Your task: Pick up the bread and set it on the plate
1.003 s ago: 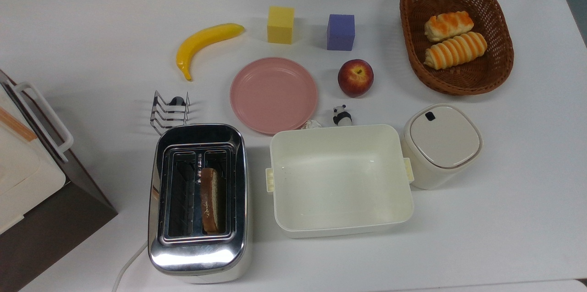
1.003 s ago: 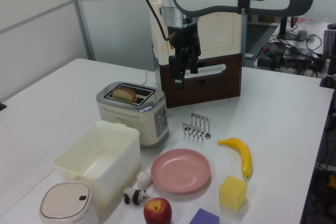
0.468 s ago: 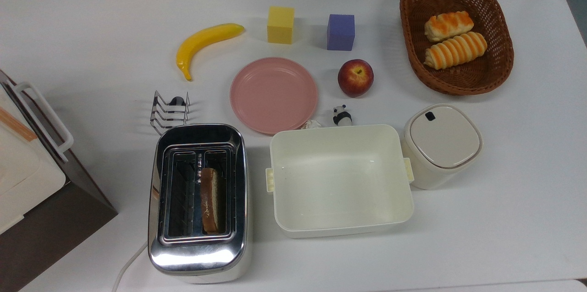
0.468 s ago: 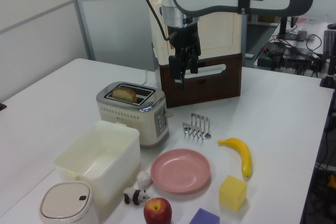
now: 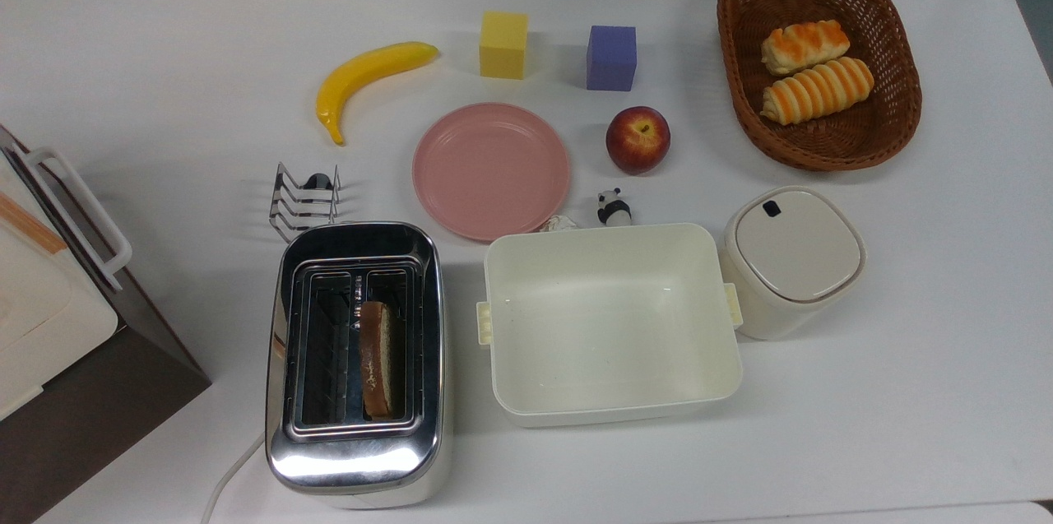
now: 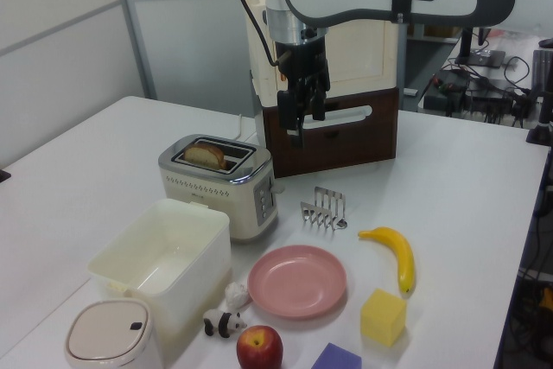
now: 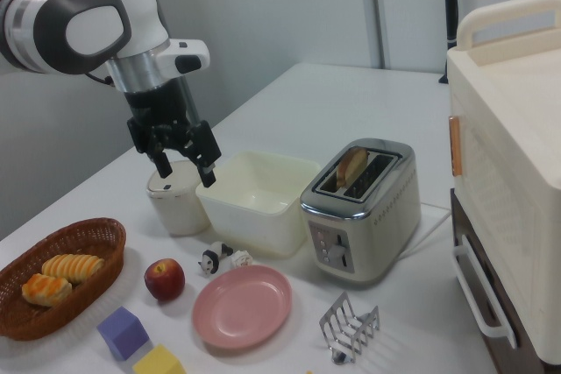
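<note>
I'm seeing the bread (image 5: pixel 377 359) standing on edge in the toaster (image 5: pixel 356 470), in the slot on the top view's right, its dark crust and light-brown crumb poking just above the opening. The plate (image 5: pixel 491 170) is lying flat on the bench (image 5: pixel 164 55), round, plain pink with a low rim, nothing on it, sitting just beyond the toaster's far corner and apart from it.

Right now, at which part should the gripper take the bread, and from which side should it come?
Probably from straight above, on the top crust: the bread stands upright in a toaster slot, only its upper edge exposed. The gripper, open, could close across the thin slice.
</note>
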`<state>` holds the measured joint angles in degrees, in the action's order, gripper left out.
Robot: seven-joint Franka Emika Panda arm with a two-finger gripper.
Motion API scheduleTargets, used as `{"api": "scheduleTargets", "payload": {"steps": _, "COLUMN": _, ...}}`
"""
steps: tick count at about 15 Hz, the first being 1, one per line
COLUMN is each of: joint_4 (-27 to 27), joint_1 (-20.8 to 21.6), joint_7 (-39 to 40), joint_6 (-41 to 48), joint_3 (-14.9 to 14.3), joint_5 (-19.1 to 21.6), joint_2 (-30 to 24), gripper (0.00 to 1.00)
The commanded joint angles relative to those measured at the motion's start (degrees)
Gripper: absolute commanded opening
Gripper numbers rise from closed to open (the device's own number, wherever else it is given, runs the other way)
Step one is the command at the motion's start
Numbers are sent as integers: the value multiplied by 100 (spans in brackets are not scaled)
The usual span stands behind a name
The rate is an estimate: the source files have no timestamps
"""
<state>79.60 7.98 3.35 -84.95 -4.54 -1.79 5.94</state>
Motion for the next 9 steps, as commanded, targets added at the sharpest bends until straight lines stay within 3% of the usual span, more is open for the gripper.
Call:
{"api": "scheduleTargets", "payload": {"steps": 1, "joint_4": 179, "joint_1": 28, "joint_7": 60, "joint_6": -530, "joint_3": -64, "joint_5": 3, "joint_2": -93, "gripper": 100}}
{"api": "scheduleTargets", "payload": {"steps": 9, "joint_4": 240, "joint_1": -183, "joint_7": 69, "joint_6": -2076, "joint_3": -73, "joint_5": 21, "joint_2": 407, "gripper": 100}}
